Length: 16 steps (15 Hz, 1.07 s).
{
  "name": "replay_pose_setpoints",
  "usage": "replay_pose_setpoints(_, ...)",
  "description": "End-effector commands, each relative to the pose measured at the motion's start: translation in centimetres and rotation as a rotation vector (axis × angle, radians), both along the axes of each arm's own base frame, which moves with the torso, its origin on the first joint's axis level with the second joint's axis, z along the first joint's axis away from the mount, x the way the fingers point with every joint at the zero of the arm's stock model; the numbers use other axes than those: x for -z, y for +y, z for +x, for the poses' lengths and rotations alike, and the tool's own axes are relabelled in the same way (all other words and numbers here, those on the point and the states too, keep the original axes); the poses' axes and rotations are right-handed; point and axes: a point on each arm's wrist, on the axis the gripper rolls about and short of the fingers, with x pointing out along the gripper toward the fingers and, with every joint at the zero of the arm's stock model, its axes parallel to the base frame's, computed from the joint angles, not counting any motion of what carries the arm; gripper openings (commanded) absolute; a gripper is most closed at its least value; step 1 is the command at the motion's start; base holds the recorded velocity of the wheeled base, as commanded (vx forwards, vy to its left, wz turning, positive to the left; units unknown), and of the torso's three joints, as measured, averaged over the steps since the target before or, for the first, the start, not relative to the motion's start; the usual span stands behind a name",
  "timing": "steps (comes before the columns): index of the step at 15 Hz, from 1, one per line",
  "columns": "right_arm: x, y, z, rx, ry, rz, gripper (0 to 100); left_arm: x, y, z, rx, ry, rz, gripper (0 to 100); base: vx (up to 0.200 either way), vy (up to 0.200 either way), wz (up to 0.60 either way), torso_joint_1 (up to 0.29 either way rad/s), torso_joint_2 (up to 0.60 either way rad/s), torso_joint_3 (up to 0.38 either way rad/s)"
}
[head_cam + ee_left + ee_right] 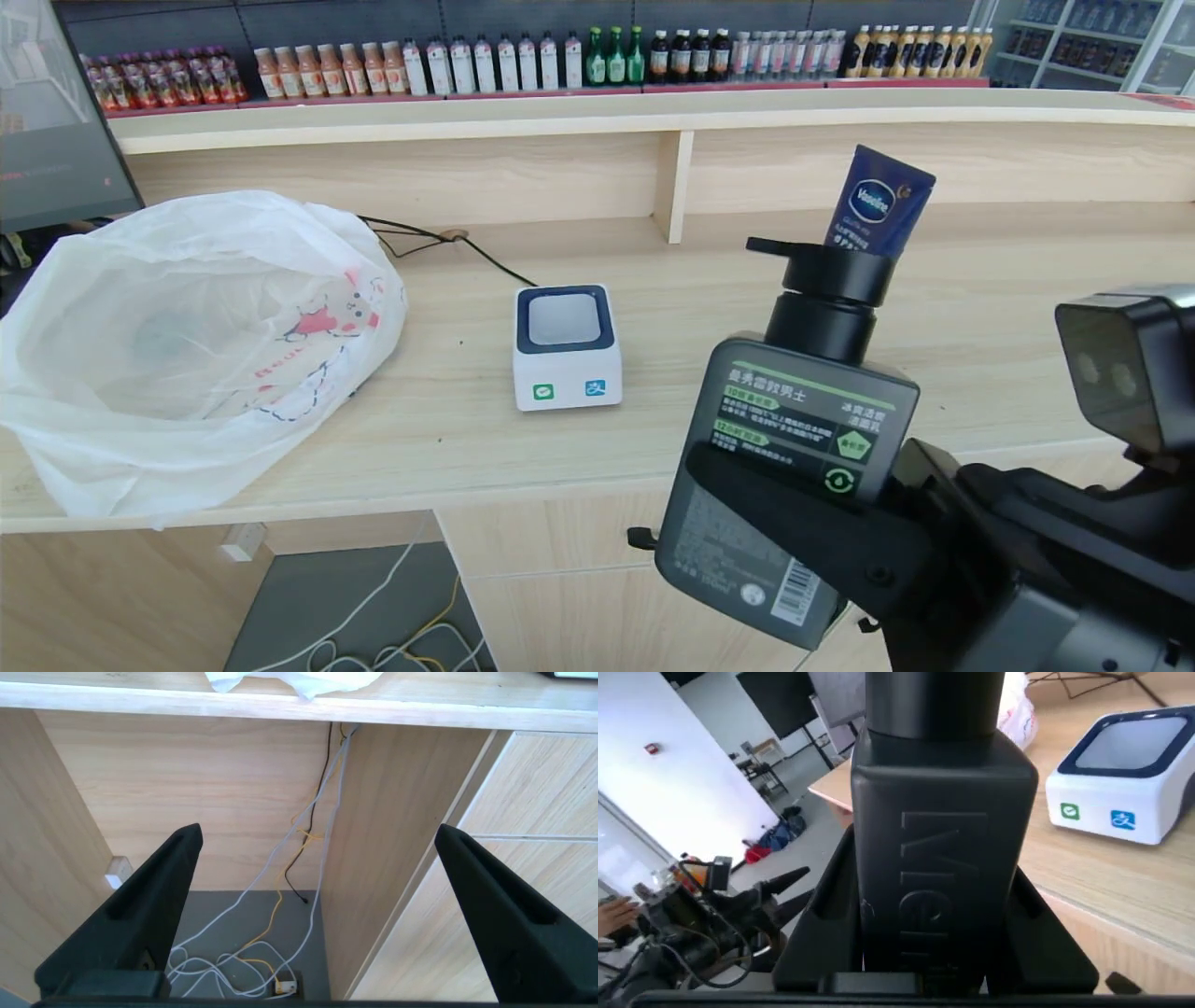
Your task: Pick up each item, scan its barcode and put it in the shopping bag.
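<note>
My right gripper is shut on a dark grey pump bottle, held tilted in the air in front of the counter's front edge, right of the white scanner. The bottle's barcode label faces up, towards the head camera. In the right wrist view the bottle sits between the fingers, with the scanner beyond it. A blue tube stands on the counter behind the bottle. The white shopping bag lies open at the counter's left. My left gripper is open, low, below the counter's edge.
The wooden counter has a raised back shelf with a divider. The scanner's black cable runs along the back. Under the counter is a recess with loose cables on the floor. Drink bottles line the far shelf.
</note>
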Motion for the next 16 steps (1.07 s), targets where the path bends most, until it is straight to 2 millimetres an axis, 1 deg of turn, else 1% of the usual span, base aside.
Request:
replay_pose_setpoints(1, 0.1, 0.0, 0.1, 0.059, -0.048, -0.04, 0, 0.0, 0.0, 0.0, 0.0, 0.0, 0.0, 100, 0.0, 0.0, 0.0, 0.0, 0.0, 0.0)
replay_pose_setpoints(4, 0.7, 0.4, 0.3, 0.138, -0.174, -0.15, 0, 0.0, 0.0, 0.0, -0.002, 0.0, 0.0, 100, 0.0, 0.0, 0.0, 0.0, 0.0, 0.0)
replay_pose_setpoints(6, 1.0, 0.1, 0.4, 0.241, -0.215, -0.209, 0, 0.0, 0.0, 0.0, 0.0, 0.0, 0.0, 100, 0.0, 0.0, 0.0, 0.0, 0.0, 0.0)
replay_pose_setpoints(8, 1.1, -0.1, 0.5, 0.301, -0.246, -0.245, 0, 0.0, 0.0, 0.0, 0.0, 0.0, 0.0, 100, 0.0, 0.0, 0.0, 0.0, 0.0, 0.0)
replay_pose_setpoints(11, 0.8, -0.3, 0.6, 0.407, -0.292, -0.289, 0, 0.0, 0.0, 0.0, 0.002, 0.0, 0.012, 100, 0.0, 0.0, 0.0, 0.0, 0.0, 0.0)
replay_pose_setpoints(13, 0.2, -0.8, 0.6, 0.56, -0.288, -0.306, 0, 0.0, 0.0, 0.0, 0.002, 0.0, 0.012, 100, 0.0, 0.0, 0.0, 0.0, 0.0, 0.0)
replay_pose_setpoints(15, -0.2, -1.8, 0.8, 0.674, -0.259, -0.297, 0, 0.0, 0.0, 0.0, 0.002, 0.0, 0.011, 100, 0.0, 0.0, 0.0, 0.0, 0.0, 0.0)
replay_pose_setpoints(16, -0.6, -3.0, 1.7, 0.834, -0.229, -0.3, 0, 0.0, 0.0, 0.0, 0.002, 0.0, 0.011, 100, 0.0, 0.0, 0.0, 0.0, 0.0, 0.0)
